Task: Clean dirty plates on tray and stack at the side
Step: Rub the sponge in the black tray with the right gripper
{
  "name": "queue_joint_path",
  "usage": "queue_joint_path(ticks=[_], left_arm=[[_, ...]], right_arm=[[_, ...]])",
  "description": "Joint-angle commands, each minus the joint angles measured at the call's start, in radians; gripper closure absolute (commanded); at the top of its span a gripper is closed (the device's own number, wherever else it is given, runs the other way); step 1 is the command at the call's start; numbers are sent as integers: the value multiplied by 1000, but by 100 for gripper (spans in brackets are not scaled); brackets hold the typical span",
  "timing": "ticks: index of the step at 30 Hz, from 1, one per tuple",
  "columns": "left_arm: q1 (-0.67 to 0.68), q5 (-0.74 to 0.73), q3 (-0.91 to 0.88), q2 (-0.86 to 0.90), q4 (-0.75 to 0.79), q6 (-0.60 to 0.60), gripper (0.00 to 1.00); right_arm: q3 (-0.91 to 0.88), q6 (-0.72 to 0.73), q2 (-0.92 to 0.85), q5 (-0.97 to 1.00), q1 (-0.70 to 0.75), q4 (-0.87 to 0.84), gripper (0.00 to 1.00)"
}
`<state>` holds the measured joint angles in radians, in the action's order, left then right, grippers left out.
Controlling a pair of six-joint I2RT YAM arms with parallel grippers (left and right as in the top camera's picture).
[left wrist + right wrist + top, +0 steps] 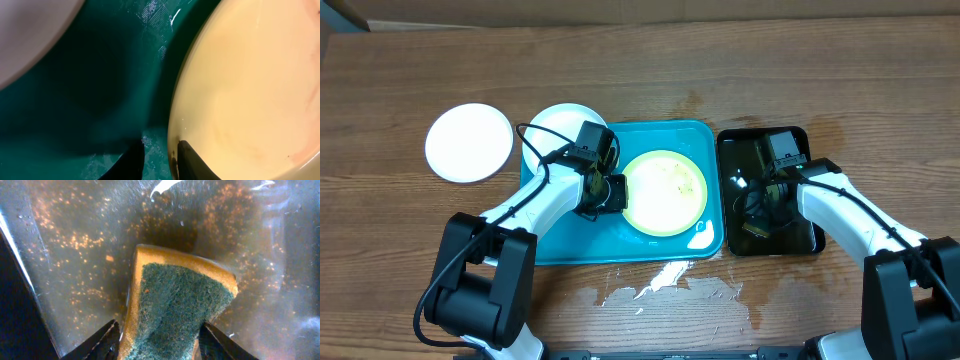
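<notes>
A pale yellow-green plate lies on the turquoise tray. My left gripper is at the plate's left rim. In the left wrist view the left gripper stands narrowly open. One finger is over the yellow-green plate, the other over the tray, with a gap to the rim. A white plate overlaps the tray's far left corner. Another white plate sits on the table to the left. My right gripper holds a yellow-and-green sponge by its sides.
The right gripper is over the black tray, right of the turquoise one. The black tray's wet floor is speckled with brown crumbs. Spilled water lies on the wooden table in front of the turquoise tray.
</notes>
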<state>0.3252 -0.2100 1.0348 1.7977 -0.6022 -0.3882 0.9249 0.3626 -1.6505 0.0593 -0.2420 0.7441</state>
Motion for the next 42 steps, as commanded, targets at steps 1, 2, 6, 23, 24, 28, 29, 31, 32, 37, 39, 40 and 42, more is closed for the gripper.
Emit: queue_joint_path(ticks=[1, 2, 6, 23, 24, 28, 29, 31, 32, 37, 39, 40, 42], left_arm=[[-4, -5, 4, 16, -1, 18, 75], [-4, -5, 4, 16, -2, 18, 75], [-4, -5, 4, 16, -3, 19, 75], [-4, -5, 4, 16, -1, 18, 74], [-4, -5, 4, 16, -1, 18, 74], [-4, -5, 4, 16, -1, 18, 74], [-4, -5, 4, 16, -1, 18, 75], [-4, -5, 4, 16, -1, 18, 74], [-4, -5, 4, 16, -1, 18, 74], [-4, -5, 4, 16, -1, 19, 72], [-4, -5, 4, 16, -1, 18, 71], [-4, -5, 4, 16, -2, 18, 72], [-4, -5, 4, 16, -2, 19, 72]], right_arm=[[10, 1, -1, 19, 1, -5, 47], [10, 2, -1, 30, 1, -5, 46], [10, 2, -1, 36, 1, -18, 46], [46, -180, 23, -68, 1, -41, 36], [45, -164, 23, -68, 1, -32, 36], [44, -119, 21, -67, 1, -5, 35], [44, -119, 21, -57, 1, -2, 35], [43, -104, 21, -32, 1, 1, 35], [43, -95, 21, -23, 1, 4, 35], [48, -100, 24, -23, 1, -16, 33], [64, -100, 29, -23, 1, -9, 32], [74, -100, 34, -23, 1, -2, 31], [96, -100, 48, -23, 1, 14, 29]])
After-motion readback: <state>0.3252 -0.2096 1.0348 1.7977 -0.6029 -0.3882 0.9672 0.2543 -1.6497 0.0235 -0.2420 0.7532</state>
